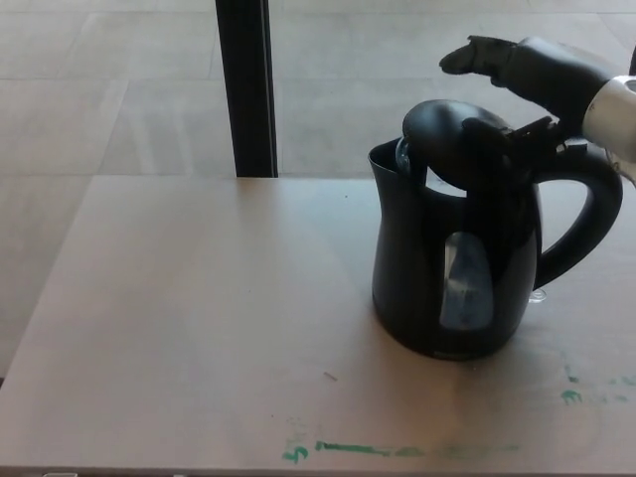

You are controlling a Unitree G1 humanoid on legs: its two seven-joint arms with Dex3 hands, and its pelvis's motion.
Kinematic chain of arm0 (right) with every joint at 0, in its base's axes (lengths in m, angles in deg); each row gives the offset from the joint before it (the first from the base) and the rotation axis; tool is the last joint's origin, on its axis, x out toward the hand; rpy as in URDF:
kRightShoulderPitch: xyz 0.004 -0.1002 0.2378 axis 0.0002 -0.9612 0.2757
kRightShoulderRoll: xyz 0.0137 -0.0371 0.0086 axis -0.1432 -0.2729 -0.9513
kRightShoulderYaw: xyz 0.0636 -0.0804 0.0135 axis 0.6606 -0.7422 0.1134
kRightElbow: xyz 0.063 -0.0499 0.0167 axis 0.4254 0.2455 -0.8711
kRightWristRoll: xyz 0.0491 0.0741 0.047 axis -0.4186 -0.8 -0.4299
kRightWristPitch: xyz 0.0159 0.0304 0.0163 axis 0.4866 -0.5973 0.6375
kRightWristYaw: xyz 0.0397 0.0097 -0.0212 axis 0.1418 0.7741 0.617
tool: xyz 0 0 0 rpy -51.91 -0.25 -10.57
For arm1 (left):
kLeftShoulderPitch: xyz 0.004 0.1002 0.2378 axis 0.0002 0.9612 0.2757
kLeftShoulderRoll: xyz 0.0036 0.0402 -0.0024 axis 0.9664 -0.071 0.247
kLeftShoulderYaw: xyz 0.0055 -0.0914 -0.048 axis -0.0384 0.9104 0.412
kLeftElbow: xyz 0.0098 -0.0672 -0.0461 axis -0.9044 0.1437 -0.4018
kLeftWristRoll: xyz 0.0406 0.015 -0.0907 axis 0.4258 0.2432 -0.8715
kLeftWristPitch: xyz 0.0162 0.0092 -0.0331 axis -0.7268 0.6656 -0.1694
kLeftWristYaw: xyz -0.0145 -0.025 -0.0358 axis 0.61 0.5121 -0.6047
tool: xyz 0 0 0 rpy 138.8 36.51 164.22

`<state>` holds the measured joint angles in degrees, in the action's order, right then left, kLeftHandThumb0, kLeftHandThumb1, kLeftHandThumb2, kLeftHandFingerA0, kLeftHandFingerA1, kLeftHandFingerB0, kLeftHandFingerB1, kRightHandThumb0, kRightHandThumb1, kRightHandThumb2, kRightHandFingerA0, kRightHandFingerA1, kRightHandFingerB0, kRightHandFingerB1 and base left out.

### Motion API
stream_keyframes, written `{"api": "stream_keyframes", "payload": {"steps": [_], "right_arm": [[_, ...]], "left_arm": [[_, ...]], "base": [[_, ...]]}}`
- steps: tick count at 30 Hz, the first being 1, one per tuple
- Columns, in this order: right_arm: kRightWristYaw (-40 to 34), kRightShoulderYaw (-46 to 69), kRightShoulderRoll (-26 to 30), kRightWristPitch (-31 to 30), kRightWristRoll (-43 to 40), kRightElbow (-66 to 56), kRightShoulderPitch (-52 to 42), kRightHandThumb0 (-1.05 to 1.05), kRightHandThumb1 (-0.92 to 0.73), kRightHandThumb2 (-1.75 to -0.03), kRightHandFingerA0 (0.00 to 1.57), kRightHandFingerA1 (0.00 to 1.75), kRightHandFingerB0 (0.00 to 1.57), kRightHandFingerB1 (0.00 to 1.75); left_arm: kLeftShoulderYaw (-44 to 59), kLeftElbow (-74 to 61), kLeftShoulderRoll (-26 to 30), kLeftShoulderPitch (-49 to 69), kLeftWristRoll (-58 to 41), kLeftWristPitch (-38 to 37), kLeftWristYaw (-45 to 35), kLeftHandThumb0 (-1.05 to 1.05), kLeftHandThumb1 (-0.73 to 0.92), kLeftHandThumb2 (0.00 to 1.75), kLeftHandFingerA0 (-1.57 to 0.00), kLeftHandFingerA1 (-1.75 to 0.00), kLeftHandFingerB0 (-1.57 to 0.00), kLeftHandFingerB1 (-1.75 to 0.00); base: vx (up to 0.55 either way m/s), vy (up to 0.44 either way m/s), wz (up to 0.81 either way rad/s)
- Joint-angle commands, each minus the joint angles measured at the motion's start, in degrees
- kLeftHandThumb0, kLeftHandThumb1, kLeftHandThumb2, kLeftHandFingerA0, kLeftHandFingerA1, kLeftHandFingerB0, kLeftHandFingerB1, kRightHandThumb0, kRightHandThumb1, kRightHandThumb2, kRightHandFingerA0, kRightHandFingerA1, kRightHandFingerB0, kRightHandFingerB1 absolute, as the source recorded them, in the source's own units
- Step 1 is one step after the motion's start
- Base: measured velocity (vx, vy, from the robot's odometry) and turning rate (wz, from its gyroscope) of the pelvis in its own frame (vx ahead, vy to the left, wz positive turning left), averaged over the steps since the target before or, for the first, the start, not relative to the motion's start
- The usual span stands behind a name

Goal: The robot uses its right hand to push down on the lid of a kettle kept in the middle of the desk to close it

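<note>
Our right hand (527, 84) reaches in from the right with fingers spread apart, holding nothing, its thumb resting on the lid (449, 137). We see the lid tilted low over the black kettle (457, 248), not quite flat, with the kettle standing right of centre on the desk (199, 318).

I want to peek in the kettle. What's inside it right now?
Not much shows. The lid is tilted partway down over the kettle, leaving a small gap by the spout. The side window looks pale, but I can't tell if there's water. The right hand is above the lid.
</note>
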<state>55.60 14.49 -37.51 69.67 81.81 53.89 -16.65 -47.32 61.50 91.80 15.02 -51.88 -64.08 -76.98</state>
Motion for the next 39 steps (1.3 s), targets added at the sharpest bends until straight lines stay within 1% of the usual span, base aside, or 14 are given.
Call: {"api": "stream_keyframes", "payload": {"steps": [1, 2, 3, 7, 8, 9, 18, 19, 20, 26, 31, 32, 34, 39], "right_arm": [[4.07, -1.93, -0.74, 2.02, 3.83, -0.40, -2.11, -0.84, -0.73, -1.12, 0.00, 0.43, 0.10, 0.41], [4.55, -2.27, -0.78, 1.77, 4.14, -0.48, -2.66, -0.84, -0.92, -0.68, 0.08, 0.35, 0.15, 0.28], [4.96, -3.05, -0.60, 1.09, 5.24, -0.95, -2.90, -0.82, -0.71, -1.11, 0.03, 0.40, 0.10, 0.37], [4.55, -5.46, -0.62, 2.42, 8.21, -0.16, -3.15, -0.84, -0.70, -1.07, 0.04, 0.45, 0.08, 0.41], [3.62, -6.46, -0.56, 3.19, 9.56, -0.20, -3.67, -0.38, -0.45, -1.08, 0.01, 0.52, 0.00, 0.49], [3.26, -6.50, -0.63, 3.58, 9.67, -0.31, -3.99, -0.85, -0.90, -0.68, 0.13, 0.42, 0.18, 0.31], [2.26, -6.10, -3.93, 0.64, 11.19, -1.93, -8.45, -0.79, -0.87, -0.67, 0.23, 0.50, 0.30, 0.35], [2.65, -6.89, -3.86, 0.46, 12.28, -2.56, -8.87, -0.79, -0.71, -1.09, 0.17, 0.54, 0.28, 0.49], [2.32, -7.69, -3.93, 0.37, 13.38, -3.04, -9.63, -0.77, -0.85, -0.66, 0.25, 0.49, 0.35, 0.32], [0.08, -16.07, -6.46, -0.93, 21.58, -0.72, -13.43, -0.79, -0.67, -1.03, 0.14, 0.54, 0.25, 0.46], [-1.11, -19.47, -8.01, -1.83, 23.32, 2.04, -15.91, -0.80, -0.81, -0.65, 0.16, 0.53, 0.32, 0.35], [-1.09, -18.95, -7.92, -1.50, 22.74, 2.32, -15.40, -0.80, -0.64, -1.03, 0.09, 0.55, 0.25, 0.50], [-0.64, -17.70, -7.27, -1.69, 22.01, 1.78, -13.73, -0.79, -0.66, -1.03, 0.09, 0.54, 0.21, 0.48], [-1.19, -14.79, -3.26, 0.62, 22.15, -0.07, -8.72, -0.76, -0.83, -0.66, 0.17, 0.51, 0.29, 0.32]], "left_arm": [[-0.38, 0.39, 1.26, 0.19, -0.51, 0.66, -0.94, -0.73, 0.69, 0.67, -0.35, -0.48, -0.27, -0.39], [-0.52, 0.35, 1.31, 0.20, -0.43, 0.84, -1.02, -0.72, 0.69, 0.65, -0.35, -0.48, -0.27, -0.38], [-0.33, 0.00, 1.44, 0.02, -0.79, 1.51, -1.07, -0.73, 0.69, 0.67, -0.34, -0.48, -0.25, -0.38], [-0.86, -0.74, 1.48, 0.21, -0.45, 1.07, -1.39, -0.69, 0.76, 0.61, -0.37, -0.46, -0.27, -0.36], [-1.02, -0.72, 1.54, -0.11, -0.30, 0.93, -1.21, -0.69, 0.75, 0.62, -0.39, -0.46, -0.28, -0.37], [-1.07, -0.48, 1.59, -0.13, -0.28, 0.79, -1.41, -0.71, 0.75, 0.62, -0.38, -0.46, -0.28, -0.37], [-1.84, -0.85, 2.24, -1.40, -0.53, 1.34, -2.14, -0.71, 0.76, 0.60, -0.38, -0.45, -0.28, -0.36], [-1.68, -0.88, 2.30, -1.67, -0.77, 1.49, -2.08, -0.70, 0.75, 0.60, -0.39, -0.45, -0.29, -0.36], [-1.74, -0.83, 2.52, -2.03, -0.77, 1.93, -2.31, -0.69, 0.76, 0.62, -0.38, -0.45, -0.28, -0.36], [-2.88, -1.18, 2.85, -2.67, -0.18, 0.91, -2.64, -0.72, 0.76, 0.60, -0.39, -0.44, -0.29, -0.36], [-3.18, -1.47, 2.63, -2.98, -0.04, 0.35, -2.94, -0.71, 0.75, 0.62, -0.41, -0.47, -0.29, -0.37], [-3.23, -1.47, 2.75, -3.22, 0.00, 0.43, -2.99, -0.72, 0.75, 0.62, -0.41, -0.47, -0.30, -0.37], [-3.33, -1.62, 3.01, -3.69, 0.04, 0.96, -2.69, -0.72, 0.75, 0.62, -0.41, -0.47, -0.32, -0.38], [-3.52, -1.15, 3.56, -3.15, 0.09, 1.31, -2.96, -0.70, 0.75, 0.63, -0.41, -0.46, -0.29, -0.38]], "base": [[0.00, 0.000, 0.00], [0.00, 0.000, 0.00], [0.00, 0.000, 0.00], [0.00, 0.000, 0.00], [0.00, 0.000, 0.00], [0.00, 0.000, 0.00], [0.00, 0.000, 0.00], [0.00, 0.000, 0.00], [0.00, 0.000, 0.00], [0.00, 0.000, 0.00], [0.00, 0.000, 0.00], [0.00, 0.000, 0.00], [0.00, 0.000, 0.00], [0.00, 0.000, 0.00]]}}
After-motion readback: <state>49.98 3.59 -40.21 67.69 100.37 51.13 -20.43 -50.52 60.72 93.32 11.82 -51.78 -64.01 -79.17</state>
